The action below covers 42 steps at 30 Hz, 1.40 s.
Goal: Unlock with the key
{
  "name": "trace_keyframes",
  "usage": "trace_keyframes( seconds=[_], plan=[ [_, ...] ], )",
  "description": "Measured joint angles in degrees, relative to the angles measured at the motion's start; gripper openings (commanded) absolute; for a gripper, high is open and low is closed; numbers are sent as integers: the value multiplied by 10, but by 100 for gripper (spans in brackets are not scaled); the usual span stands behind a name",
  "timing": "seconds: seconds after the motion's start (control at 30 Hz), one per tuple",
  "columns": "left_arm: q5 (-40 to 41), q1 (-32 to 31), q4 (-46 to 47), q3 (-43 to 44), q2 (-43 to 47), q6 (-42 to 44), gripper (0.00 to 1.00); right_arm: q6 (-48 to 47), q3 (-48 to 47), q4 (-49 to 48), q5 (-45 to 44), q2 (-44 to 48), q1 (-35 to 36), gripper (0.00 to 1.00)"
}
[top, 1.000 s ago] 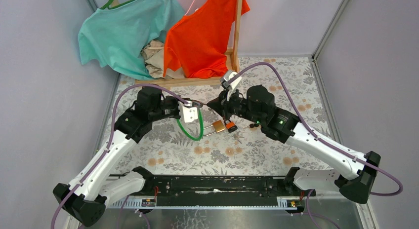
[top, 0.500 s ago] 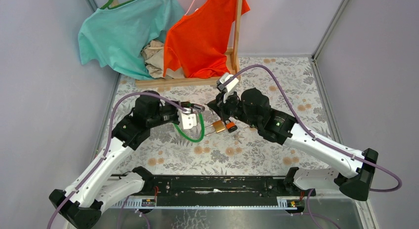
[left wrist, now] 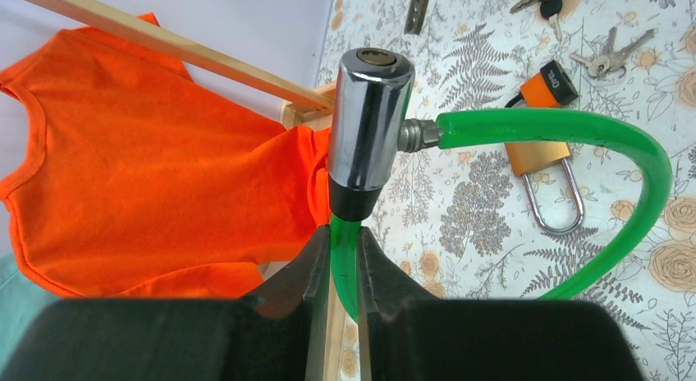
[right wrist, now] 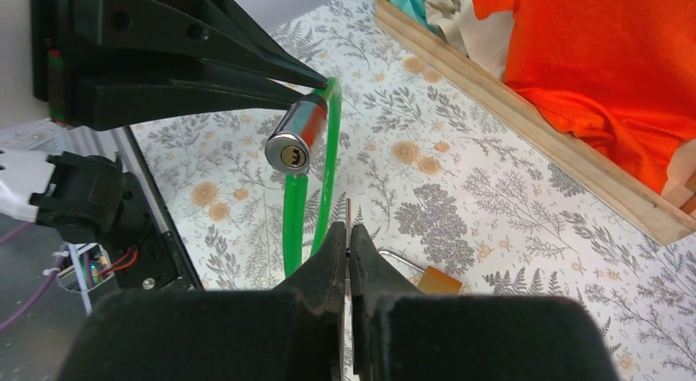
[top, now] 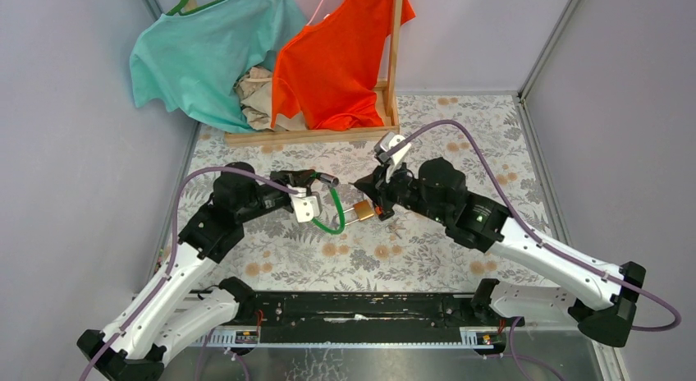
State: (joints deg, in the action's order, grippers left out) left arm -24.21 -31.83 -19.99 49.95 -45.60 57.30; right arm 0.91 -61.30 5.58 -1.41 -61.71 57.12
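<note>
A green cable lock (left wrist: pixel 574 126) with a chrome cylinder (left wrist: pixel 368 118) hangs above the table. My left gripper (left wrist: pixel 345 237) is shut on the green cable just below the cylinder. In the top view the cylinder (top: pixel 327 180) sits between the two grippers, with the cable loop (top: pixel 335 221) hanging toward me. My right gripper (right wrist: pixel 348 231) is shut on the key (right wrist: pixel 348 210), whose thin blade pokes out past the fingertips, edge on. The keyhole (right wrist: pixel 289 157) faces the right wrist camera, up and left of the blade tip, with a gap between them.
A brass padlock (left wrist: pixel 545 151) and a small orange-and-black padlock lie on the floral table under the cable loop. Loose keys (left wrist: pixel 611 57) lie beyond them. A wooden rack base (top: pixel 304 136) with an orange shirt (top: pixel 336 52) and a teal shirt (top: pixel 205 57) stands at the back.
The left arm has drawn back slightly. The right wrist has shifted a little right and toward me. Both grips are unchanged.
</note>
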Motion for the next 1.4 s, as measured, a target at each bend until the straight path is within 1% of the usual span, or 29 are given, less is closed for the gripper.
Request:
trace_keyframes(
  seconds=[0.2,0.43,0.83,1.13,1.4],
  plan=[
    [-41,0,3,-1,17,-2,0,-2,2,0,11,30,0,0],
    [-95,0,-1,-1,20,0,0,0,0,0,45,36,1,0],
    [-108,0,-2,12,14,0,0,15,0,-3,87,66,1,0],
    [-108,0,-9,20,-1,2,0,16,-3,-10,115,60,1,0],
    [-103,0,-26,28,-4,7,0,17,-5,-25,114,44,1,0]
  ],
)
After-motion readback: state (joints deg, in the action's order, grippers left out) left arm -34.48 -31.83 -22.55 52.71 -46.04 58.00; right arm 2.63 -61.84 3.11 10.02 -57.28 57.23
